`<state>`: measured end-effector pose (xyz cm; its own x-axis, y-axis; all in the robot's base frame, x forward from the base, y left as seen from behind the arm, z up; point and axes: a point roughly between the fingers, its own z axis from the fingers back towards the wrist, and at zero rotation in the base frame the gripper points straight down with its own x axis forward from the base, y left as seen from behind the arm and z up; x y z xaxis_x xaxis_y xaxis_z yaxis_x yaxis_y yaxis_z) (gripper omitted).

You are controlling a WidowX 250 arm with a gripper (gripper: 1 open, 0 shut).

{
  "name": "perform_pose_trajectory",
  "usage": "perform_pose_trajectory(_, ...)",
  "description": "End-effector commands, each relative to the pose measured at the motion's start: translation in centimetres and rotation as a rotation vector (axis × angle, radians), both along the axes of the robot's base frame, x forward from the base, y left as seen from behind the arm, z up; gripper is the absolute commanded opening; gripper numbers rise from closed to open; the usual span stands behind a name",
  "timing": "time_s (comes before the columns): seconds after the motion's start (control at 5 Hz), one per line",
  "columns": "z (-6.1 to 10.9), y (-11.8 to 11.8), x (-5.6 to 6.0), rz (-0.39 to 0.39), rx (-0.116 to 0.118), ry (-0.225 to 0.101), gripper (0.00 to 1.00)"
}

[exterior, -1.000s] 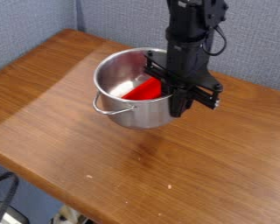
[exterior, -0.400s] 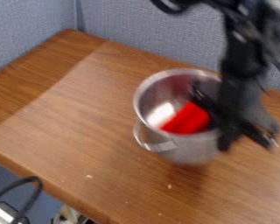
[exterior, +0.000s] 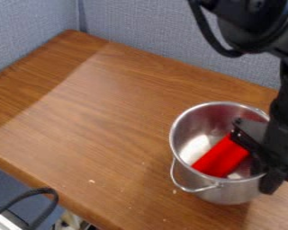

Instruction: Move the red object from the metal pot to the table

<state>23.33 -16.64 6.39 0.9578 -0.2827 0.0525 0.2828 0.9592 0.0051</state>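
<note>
With the gripper [exterior: 265,166] closed at the pot's [exterior: 194,180] right side, on what I cannot tell, the block [exterior: 221,159] lies inside; lift it straight up, clear, before crossing to the table [exterior: 98,99].

Bright even light; arm [exterior: 245,25] sharp; metal pot [exterior: 186,148] glinting.

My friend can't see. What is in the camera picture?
A red block lies inside a shiny metal pot on a brown wooden table, at the picture's lower right. A black robot gripper reaches down at the pot's right side, fingers shut.
</note>
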Motion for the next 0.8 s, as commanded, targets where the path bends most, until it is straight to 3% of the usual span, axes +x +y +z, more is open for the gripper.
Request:
perform_pose_trajectory(0.0,0.3,0.9,-0.1,0.013,0.002,-0.026,0.00)
perform_pose_trajectory(0.2,1.8,1.3,-1.1,0.020,0.024,-0.017,0.00)
perform_pose_trajectory(0.4,3.1,1.4,-1.3,0.021,0.049,-0.019,0.00)
perform_pose_trajectory(0.6,3.0,0.6,-2.0,0.004,0.046,-0.023,0.00)
